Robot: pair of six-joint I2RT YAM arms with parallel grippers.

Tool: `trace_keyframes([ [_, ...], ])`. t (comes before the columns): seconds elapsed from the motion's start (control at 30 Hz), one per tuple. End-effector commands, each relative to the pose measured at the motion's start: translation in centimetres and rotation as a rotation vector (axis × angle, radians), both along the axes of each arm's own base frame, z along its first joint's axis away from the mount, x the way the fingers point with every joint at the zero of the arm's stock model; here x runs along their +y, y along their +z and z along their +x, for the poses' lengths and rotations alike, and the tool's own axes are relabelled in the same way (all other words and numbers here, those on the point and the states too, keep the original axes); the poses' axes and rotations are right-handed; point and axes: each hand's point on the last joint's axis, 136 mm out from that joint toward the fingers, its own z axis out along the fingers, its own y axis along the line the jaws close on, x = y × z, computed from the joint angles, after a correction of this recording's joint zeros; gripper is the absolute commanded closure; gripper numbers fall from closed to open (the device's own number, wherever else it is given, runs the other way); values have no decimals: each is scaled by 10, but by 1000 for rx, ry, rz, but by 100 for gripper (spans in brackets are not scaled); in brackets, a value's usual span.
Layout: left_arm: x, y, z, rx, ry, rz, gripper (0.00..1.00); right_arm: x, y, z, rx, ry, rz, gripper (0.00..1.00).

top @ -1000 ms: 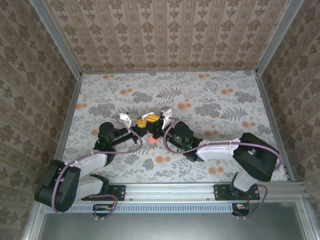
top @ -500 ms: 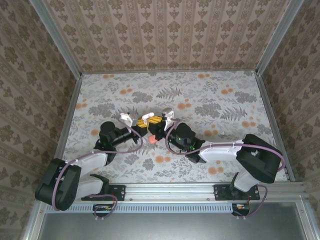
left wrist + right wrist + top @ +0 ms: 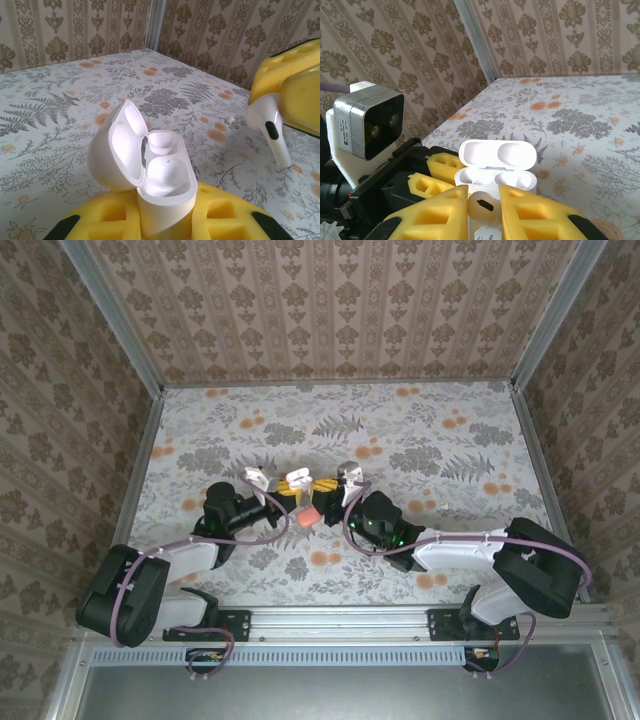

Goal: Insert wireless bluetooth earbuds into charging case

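Holding the case (image 3: 150, 170) upright above the surface (image 3: 60, 100), my left jaws are closed narrow on its lower body, and the lid stands hinged open. My right jaws are closed narrow on one earbud (image 3: 270, 130), its stem slanting downward. It sits beside the case and apart from it. Hazard 1: misalignment. If the stem meets the rim instead of a well, the push will tilt or slide the case between my foam pads, since the grip sits low on its body. Hazard 2: wrong well. Both wells look empty from the right wrist, and I cannot tell which one suits this earbud, so a wrong choice would leave it unseated. Hazard 3: pad contact. My right pads cover part of the earbud's head, so they may strike the rim or lid before the stem goes home. A knocked lid could swing shut. Hazard 4: early release. Opening the right jaws before the earbud seats would drop it to the surface, near the coral object (image 3: 308, 515) lying below. Approach slowly with the stem in line with the well.
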Motion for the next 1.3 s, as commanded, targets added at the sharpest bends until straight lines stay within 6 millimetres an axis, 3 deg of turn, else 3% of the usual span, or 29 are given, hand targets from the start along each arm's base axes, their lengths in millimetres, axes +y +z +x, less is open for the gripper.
trace_keyframes([
  [0.0,-4,12,3,-62,-7,-7,88,-19,-8,-2,70,-39,-39,79],
  [0.3,-4,11,-1,-57,-10,4,88,-69,-62,-34,276,-67,-221,79],
  [0.57,-3,7,-3,-44,-6,16,88,-102,-96,-55,399,-95,-295,79],
  [0.8,-3,5,-3,-40,-4,20,88,-112,-129,-67,502,-105,-318,79],
  [0.83,-10,6,-9,-41,-32,19,88,-113,-133,-68,518,-108,-322,79],
  [1.27,-12,4,-10,-33,-41,25,88,-116,-170,-82,687,-112,-376,79],
])
